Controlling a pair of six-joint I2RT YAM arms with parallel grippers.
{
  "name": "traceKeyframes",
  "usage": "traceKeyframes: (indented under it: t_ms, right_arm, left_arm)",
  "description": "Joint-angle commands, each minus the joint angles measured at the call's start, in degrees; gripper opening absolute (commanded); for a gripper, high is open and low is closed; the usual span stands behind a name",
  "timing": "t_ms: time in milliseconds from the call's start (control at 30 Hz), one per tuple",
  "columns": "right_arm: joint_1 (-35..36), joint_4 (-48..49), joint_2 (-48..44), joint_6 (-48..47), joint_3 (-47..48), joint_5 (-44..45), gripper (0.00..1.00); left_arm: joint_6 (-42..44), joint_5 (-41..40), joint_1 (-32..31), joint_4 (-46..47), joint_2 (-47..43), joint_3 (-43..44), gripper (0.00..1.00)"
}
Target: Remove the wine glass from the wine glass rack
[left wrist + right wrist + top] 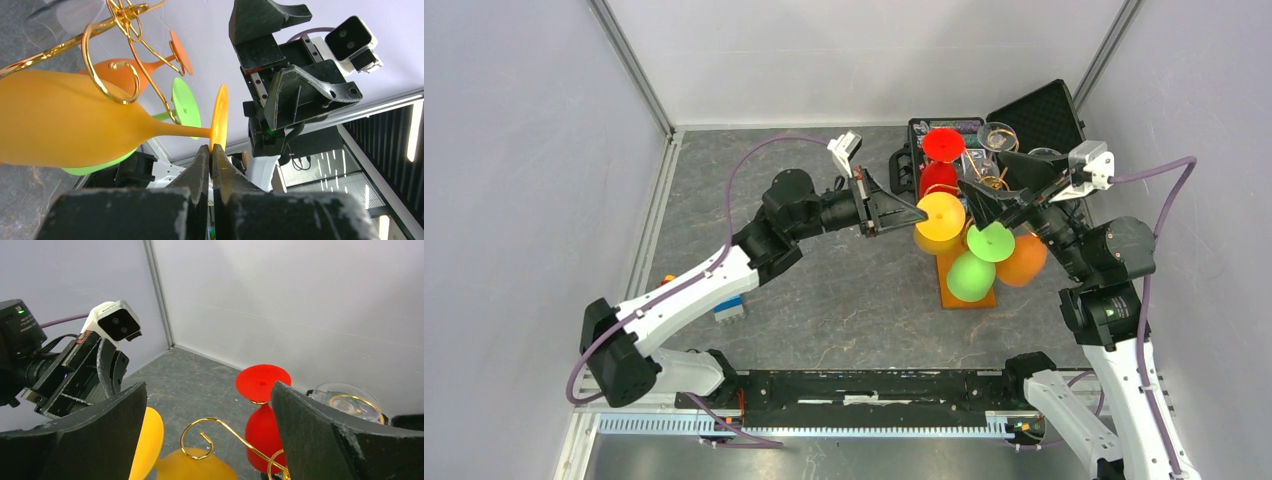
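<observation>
Pinching with jaws clamped tight, left gripper [210, 155] has the thin edge of the yellow wine glass [65, 125] foot between its fingertips. Glass hangs bowl-down at the wine glass rack [107, 75], on the side toward the left arm, with a gold curl crossing in front of its bowl. Cannot tell whether the stem is clear of the wire.

Handling, as judged: light, rigid, smooth-skinned, likely slippery. The bowl is the heavy end, so an edge pinch on the foot gives it leverage to swing or twist out. The stem just under the foot looks the surer hold. Knocks against the wire could chip it.

Right gripper [207, 407] spread wide, grasping nothing, hovering above the rack top. Red glass [262, 425] and clear glass [350, 400] hang on the rack's far side.
</observation>
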Motion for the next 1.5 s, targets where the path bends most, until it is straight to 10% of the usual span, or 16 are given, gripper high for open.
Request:
traceKeyframes:
  t_ms: [0, 533, 1467]
  right_arm:
    - [-0.1, 4.0, -0.9, 0.8, 0.4, -5.8, 0.98]
    - [0.9, 28.9, 3.9, 34.5, -6.2, -14.1, 0.98]
    - [8.9, 30.0, 4.1, 37.5, -6.1, -5.9, 0.98]
  left_arm:
    - [-0.9, -1.7, 0.1, 2.4, -6.1, -3.3, 0.02]
    - [-2.3, 0.1, 8.7, 0.8, -20.1, -4.8, 0.02]
    - [0.5, 2.0, 17.9, -9.4, -19.8, 11.3, 0.02]
